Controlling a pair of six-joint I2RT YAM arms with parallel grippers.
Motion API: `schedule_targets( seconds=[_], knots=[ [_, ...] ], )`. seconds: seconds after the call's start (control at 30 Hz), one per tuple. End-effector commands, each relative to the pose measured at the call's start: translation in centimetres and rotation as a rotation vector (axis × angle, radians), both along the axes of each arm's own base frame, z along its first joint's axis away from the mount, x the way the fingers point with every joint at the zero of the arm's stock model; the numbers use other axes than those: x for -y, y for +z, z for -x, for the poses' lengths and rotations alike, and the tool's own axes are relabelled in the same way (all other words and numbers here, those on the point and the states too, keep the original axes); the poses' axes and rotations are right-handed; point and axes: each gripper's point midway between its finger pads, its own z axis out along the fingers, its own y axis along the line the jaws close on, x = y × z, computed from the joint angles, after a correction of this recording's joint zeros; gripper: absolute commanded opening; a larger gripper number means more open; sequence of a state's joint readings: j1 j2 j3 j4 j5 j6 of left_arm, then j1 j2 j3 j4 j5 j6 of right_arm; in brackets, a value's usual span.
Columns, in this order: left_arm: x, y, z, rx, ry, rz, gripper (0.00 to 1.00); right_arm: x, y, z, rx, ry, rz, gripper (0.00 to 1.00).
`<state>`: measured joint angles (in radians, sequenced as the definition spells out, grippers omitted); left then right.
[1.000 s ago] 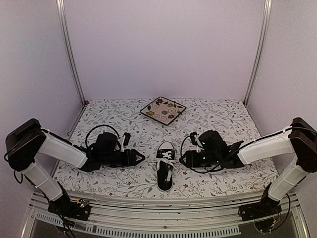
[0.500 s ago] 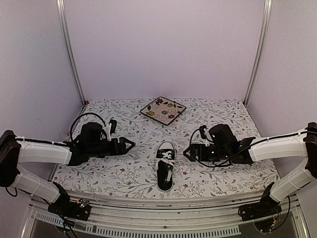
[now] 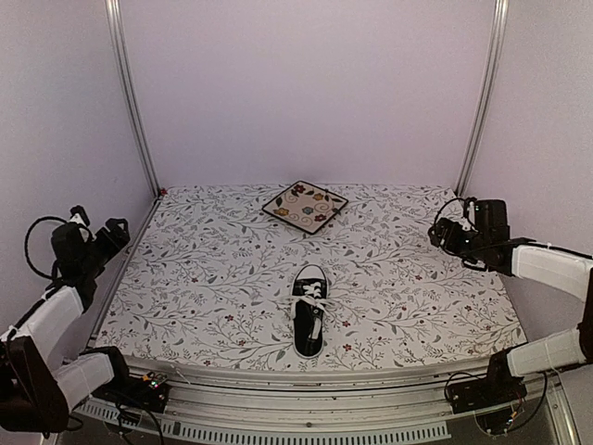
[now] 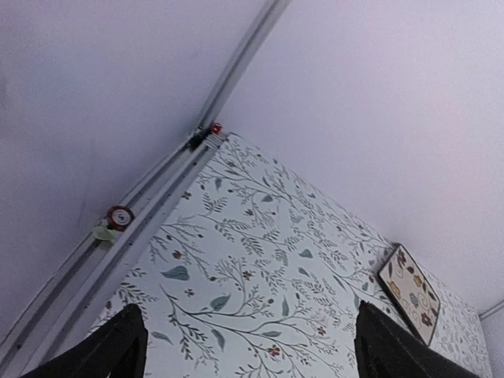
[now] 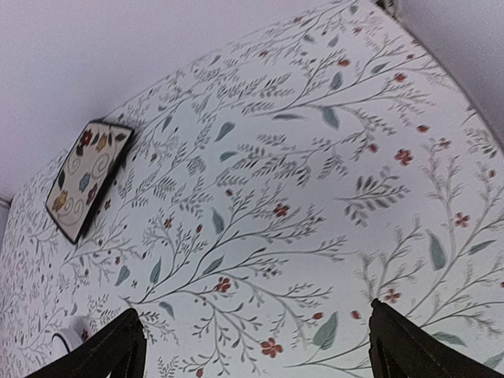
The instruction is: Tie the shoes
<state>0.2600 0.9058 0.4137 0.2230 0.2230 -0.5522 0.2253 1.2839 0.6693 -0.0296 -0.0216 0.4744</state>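
The black sneaker (image 3: 309, 313) with white toe cap and sole rim lies mid-table, toe pointing away from the arms. Its white laces (image 3: 313, 296) lie in a bow over the tongue. My left gripper (image 3: 113, 231) is drawn back over the table's left edge, far from the shoe. In the left wrist view it (image 4: 252, 346) is open and empty, with only patterned cloth between the fingers. My right gripper (image 3: 438, 233) is drawn back at the far right. In the right wrist view it (image 5: 256, 350) is open and empty. The shoe does not show clearly in either wrist view.
A square floral plate (image 3: 304, 205) sits at the back centre, also in the left wrist view (image 4: 409, 291) and the right wrist view (image 5: 83, 177). The floral tablecloth (image 3: 222, 278) covers the table. Metal frame posts (image 3: 130, 102) stand at the back corners.
Both arms have pulled away from beside the shoe, the left to the far left edge, the right to the far right. The shoe has stayed in place.
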Motion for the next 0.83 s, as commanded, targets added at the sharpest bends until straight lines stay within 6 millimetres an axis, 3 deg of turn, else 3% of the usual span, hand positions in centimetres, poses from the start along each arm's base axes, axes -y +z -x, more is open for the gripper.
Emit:
schedule_targets(
  seconds=[0.0,0.1,0.23,0.37,0.57,0.67,0.8],
  knots=[
    [-5.7,-0.7,2.9,0.02,0.277,-0.138,0.92,6.1,3.7,0.4,0.172,-0.126,0.05,0.99],
    [-6.2,-1.4,4.0,0.105,0.325,-0.2,0.92,9.3,5.3,1.3,0.301,-0.265,0.126,0.99],
    [-5.9,-2.7,4.0,0.131,0.323,-0.255,0.93,12.3,5.5,2.3,0.424,-0.412,0.221,0.99],
    [-4.8,-4.9,2.2,0.052,0.256,-0.305,0.94,13.0,4.6,1.6,0.423,-0.422,0.297,0.99],
    [-2.5,-4.6,-1.4,0.053,0.169,-0.352,0.96,13.3,2.5,0.5,0.404,-0.418,0.356,0.99],
    [-2.2,-4.7,-1.7,0.041,0.164,-0.365,0.96,13.2,2.4,-0.1,0.407,-0.407,0.36,0.99],
    [-1.1,-3.4,-1.2,0.121,0.142,-0.396,0.95,13.3,2.2,-0.4,0.409,-0.41,0.372,0.99]
  ],
)
